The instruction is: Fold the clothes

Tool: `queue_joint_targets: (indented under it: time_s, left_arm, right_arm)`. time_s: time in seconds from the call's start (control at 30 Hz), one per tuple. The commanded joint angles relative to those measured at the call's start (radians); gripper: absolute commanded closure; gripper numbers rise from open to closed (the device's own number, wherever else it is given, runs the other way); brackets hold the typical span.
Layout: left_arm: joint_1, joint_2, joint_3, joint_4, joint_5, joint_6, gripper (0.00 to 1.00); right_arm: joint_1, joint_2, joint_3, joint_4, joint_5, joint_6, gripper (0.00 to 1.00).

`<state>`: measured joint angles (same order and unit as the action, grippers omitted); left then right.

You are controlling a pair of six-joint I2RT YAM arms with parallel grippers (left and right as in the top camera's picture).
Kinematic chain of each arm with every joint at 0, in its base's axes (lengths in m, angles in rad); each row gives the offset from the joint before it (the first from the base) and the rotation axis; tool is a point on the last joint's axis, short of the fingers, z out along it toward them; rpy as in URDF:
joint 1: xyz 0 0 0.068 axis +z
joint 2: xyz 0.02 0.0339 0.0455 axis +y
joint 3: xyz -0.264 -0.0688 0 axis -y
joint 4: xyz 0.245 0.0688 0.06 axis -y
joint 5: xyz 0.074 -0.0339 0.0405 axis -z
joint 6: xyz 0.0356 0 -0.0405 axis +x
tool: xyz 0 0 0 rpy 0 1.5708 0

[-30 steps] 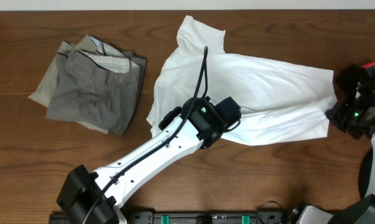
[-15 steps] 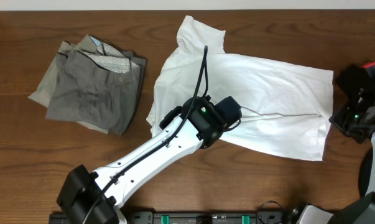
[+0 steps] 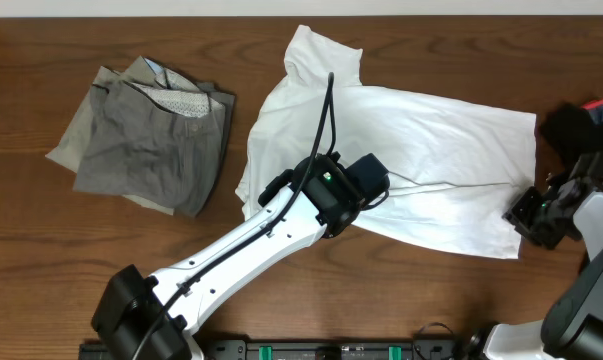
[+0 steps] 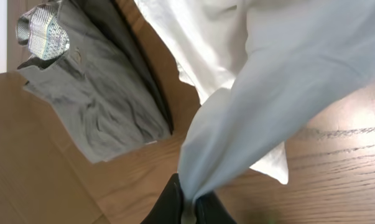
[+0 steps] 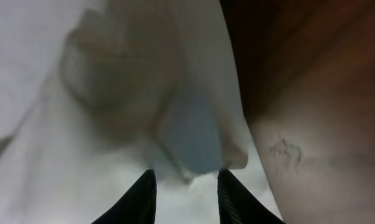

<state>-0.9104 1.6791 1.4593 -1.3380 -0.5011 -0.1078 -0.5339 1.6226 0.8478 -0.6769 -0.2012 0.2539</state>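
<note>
Left fingers (image 4: 170, 208) pinch the white T-shirt (image 3: 431, 130); right fingers (image 5: 140, 199) stand apart over its hem, empty. The fold seems underway; next, the right should take a corner.

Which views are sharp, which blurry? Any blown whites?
Overhead: sharp, evenly lit, white T-shirt bright yet creases readable. Left wrist: grey trousers crisp, shirt softens close to the lens. Right wrist: badly defocused, cloth too close, table grain smeared.
</note>
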Motion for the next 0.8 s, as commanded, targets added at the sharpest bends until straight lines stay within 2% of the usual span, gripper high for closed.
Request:
queue_joint_targets:
  time_s: [0.0,0.2,0.3,0.37,0.5,0.63,0.77]
  left_arm:
    - [0.006,-0.017,0.021,-0.003,-0.013,-0.005,0.94]
    - [0.006,-0.017,0.021,-0.003,-0.012,-0.005,0.94]
    - [0.006,-0.017,0.021,-0.003,-0.013,-0.005,0.94]
    - [0.006,-0.017,0.021,-0.003,-0.013,-0.005,0.94]
    - [0.006,-0.017,0.021,-0.003,-0.013,-0.005,0.94]
    - [0.006,-0.017,0.021,-0.003,-0.012,-0.005,0.94]
    - [0.006,-0.017,0.021,-0.003,-0.013,-0.005,0.94]
  right_arm:
    - [-0.007,0.009,-0.032,0.036,0.009,0.011,0.68]
    - [-0.007,0.009,-0.068,0.106,-0.042,-0.016,0.67]
    - [-0.007,0.008,-0.068,0.108,-0.134,-0.050,0.80]
    - [-0.007,0.008,-0.068,0.098,-0.156,-0.050,0.85]
    - [-0.010,0.006,-0.063,0.071,-0.173,-0.049,0.85]
    - [-0.011,0.003,-0.047,0.043,-0.174,-0.049,0.97]
    - [-0.011,-0.011,-0.034,0.050,-0.298,-0.082,0.99]
